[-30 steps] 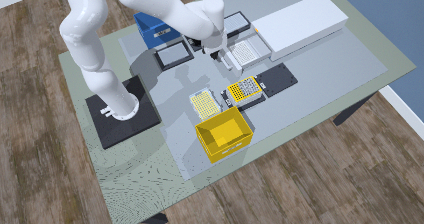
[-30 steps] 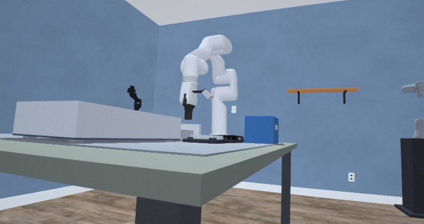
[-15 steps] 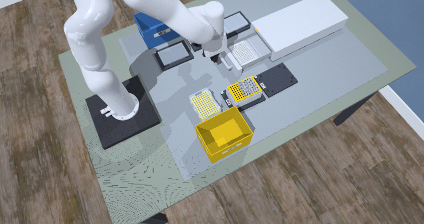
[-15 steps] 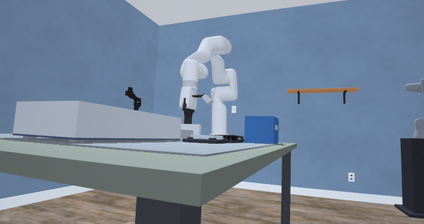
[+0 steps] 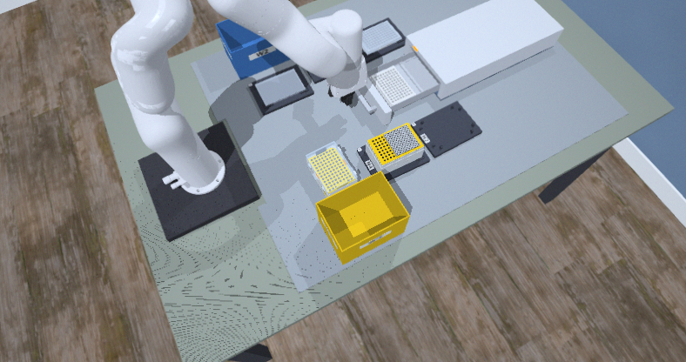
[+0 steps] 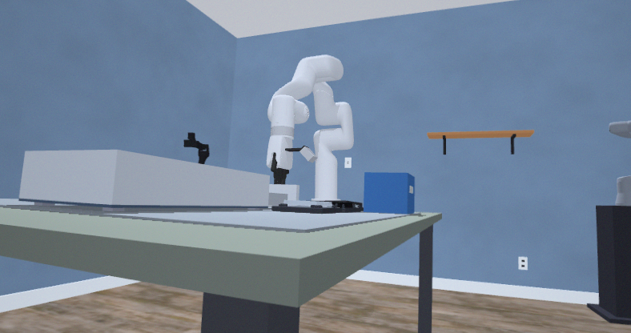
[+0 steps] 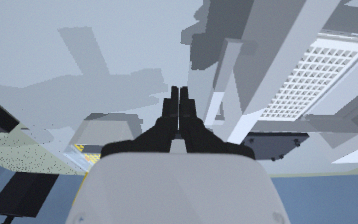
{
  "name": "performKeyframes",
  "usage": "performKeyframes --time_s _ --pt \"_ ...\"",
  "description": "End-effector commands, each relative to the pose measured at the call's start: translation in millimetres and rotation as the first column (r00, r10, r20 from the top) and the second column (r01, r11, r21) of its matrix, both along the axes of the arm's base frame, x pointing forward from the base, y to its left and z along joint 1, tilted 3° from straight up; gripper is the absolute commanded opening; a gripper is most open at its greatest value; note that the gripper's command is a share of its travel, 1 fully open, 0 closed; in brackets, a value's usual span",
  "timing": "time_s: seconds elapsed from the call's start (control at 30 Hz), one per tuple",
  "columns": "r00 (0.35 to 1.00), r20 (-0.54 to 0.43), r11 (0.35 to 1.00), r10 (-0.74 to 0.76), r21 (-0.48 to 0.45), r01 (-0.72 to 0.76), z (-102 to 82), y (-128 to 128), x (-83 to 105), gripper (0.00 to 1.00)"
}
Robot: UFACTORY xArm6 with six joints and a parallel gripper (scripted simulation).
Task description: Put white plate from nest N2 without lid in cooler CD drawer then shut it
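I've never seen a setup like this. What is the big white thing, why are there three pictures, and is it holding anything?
The white thing is a robot arm bolted to a dark base plate on a bench. One picture looks down from above, one looks across the bench from the side, and one comes from a camera on the arm's wrist, looking along its black gripper.

The long grey box is a cooler. Its drawer is pulled out toward the arm, an amber lamp glows beside it, and a white plate full of small wells lies inside. The gripper hangs by the drawer's front bar handle.

Also on the bench: a blue bin, a yellow bin, a yellow tip box and other trays.

The gripper's fingers are pressed together and hold nothing.
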State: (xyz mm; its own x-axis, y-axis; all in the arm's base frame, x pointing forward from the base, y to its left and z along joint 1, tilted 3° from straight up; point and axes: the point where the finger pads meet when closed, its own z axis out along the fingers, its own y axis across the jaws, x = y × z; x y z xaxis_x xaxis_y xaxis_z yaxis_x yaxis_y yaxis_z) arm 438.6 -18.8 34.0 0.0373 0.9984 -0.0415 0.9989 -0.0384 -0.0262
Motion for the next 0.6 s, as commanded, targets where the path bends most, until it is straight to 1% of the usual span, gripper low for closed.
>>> performKeyframes --time_s 0.0,0.33,0.57 --pt "1.0 0.003 1.0 0.0 0.0 0.0 -4.5 -0.2 1.0 0.0" --pt "1.0 0.003 1.0 0.0 0.0 0.0 -21.2 -0.9 0.5 0.0" --pt "1.0 0.003 1.0 0.0 0.0 0.0 -22.9 -1.0 0.4 0.0"
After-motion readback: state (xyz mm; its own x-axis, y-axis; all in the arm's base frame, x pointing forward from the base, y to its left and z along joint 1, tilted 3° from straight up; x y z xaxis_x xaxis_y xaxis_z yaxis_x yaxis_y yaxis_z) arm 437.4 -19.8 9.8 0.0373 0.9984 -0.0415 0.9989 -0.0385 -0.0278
